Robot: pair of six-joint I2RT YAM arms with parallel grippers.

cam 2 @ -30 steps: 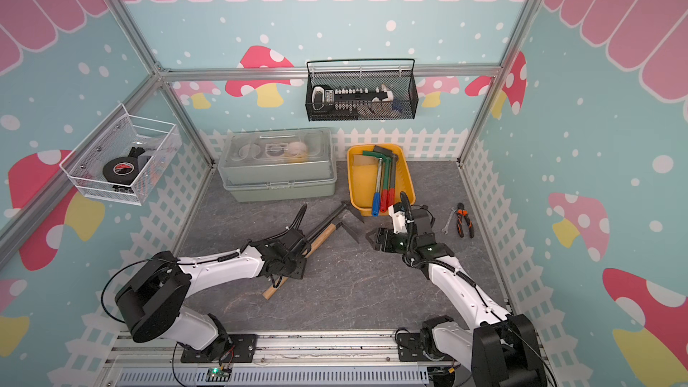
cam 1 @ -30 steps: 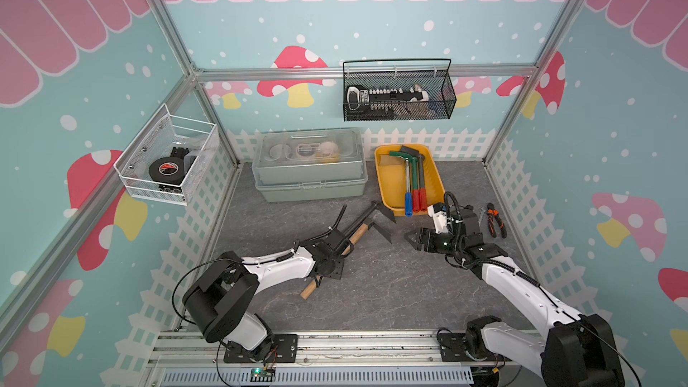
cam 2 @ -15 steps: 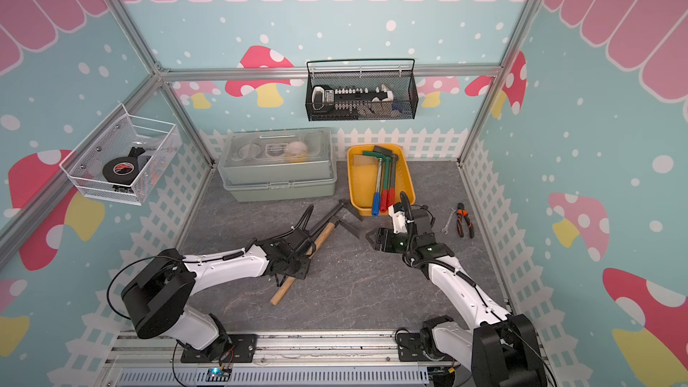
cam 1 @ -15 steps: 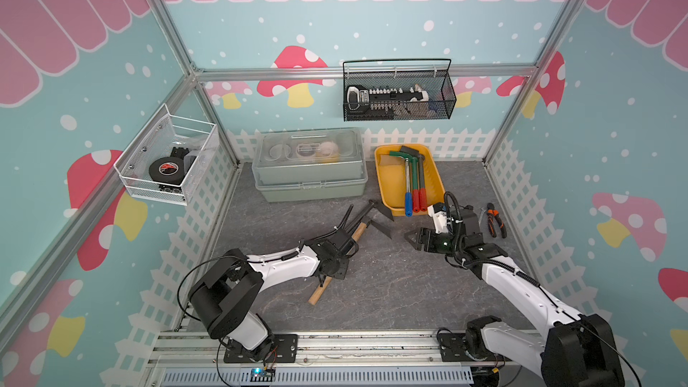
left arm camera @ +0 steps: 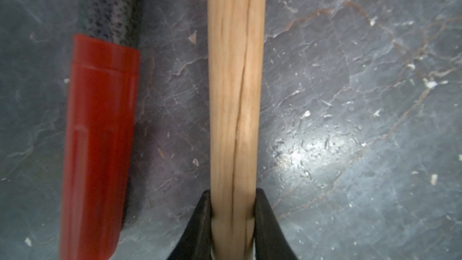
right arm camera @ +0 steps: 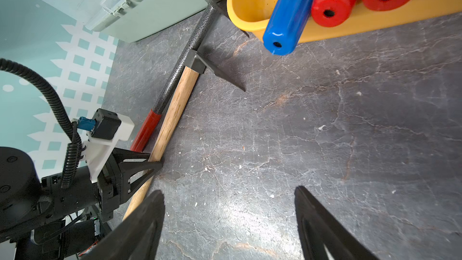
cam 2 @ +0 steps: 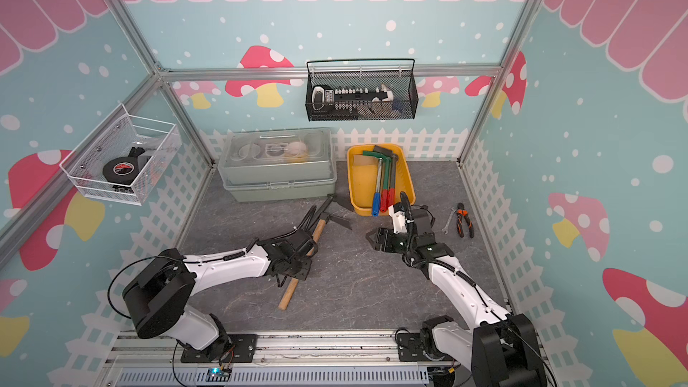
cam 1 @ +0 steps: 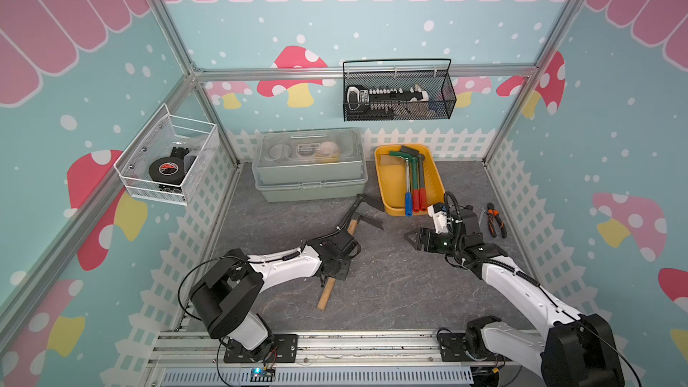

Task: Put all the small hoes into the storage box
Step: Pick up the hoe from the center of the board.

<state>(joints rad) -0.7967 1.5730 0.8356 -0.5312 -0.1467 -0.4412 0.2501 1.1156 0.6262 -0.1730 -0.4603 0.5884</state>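
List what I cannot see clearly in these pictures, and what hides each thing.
The small hoe: the left wrist view shows only its wooden handle in the shut left gripper; the picture edge cuts off the head.
The storage box: the right wrist view shows one corner; the edge cuts off the rest.
The grey-green case: in both top views the translucent lid blurs its contents.
The black wire basket: mesh hides details inside.

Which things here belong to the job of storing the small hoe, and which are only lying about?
Job:
small hoe, wooden handle
left gripper, shut on it
yellow storage box

Lying about:
red-gripped tool beside the hoe
grey-green case
pliers
wrench
black wire basket
tape roll
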